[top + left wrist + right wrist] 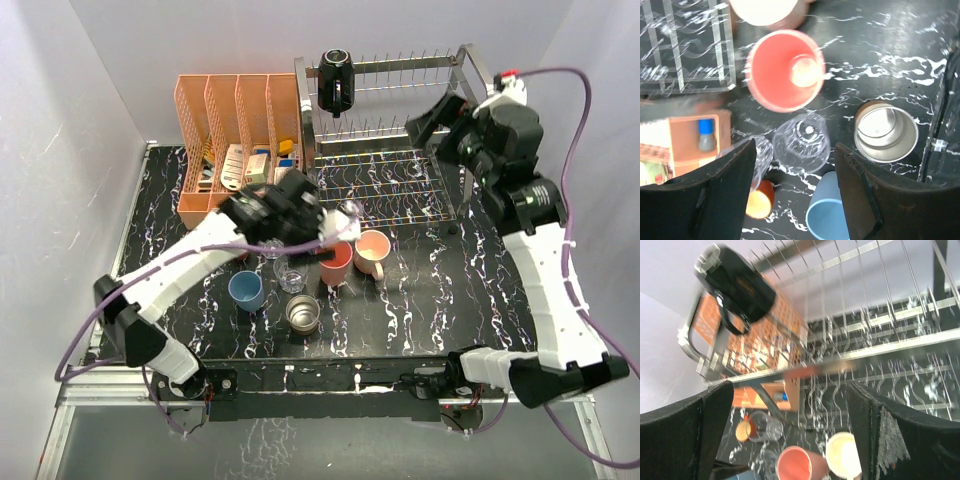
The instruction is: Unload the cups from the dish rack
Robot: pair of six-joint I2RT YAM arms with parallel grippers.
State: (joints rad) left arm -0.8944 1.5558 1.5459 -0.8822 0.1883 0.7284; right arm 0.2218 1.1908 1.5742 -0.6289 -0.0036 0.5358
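Black bench (420,300) veined with white marbling.
Pink tumbler (785,70), blue tumbler (246,290), peach mug (372,250), silvery steel cup (302,313), black mug (335,80); a small blurred cup (760,200) seems orange-red.

The top camera looks down on the whole table (430,290). The left wrist view is close above the pink cup (785,70). The right wrist view, facing the rack (900,345), also shows this cup.

You're looking at a bright silver metal wire dish rack (390,160) holding a glossy black mug (335,80). Below it, the round steel cup (886,131) has a brushed metallic sheen. The clear glass (802,142) is smooth and transparent. The black white-veined marble-look tabletop (430,300) looks polished.
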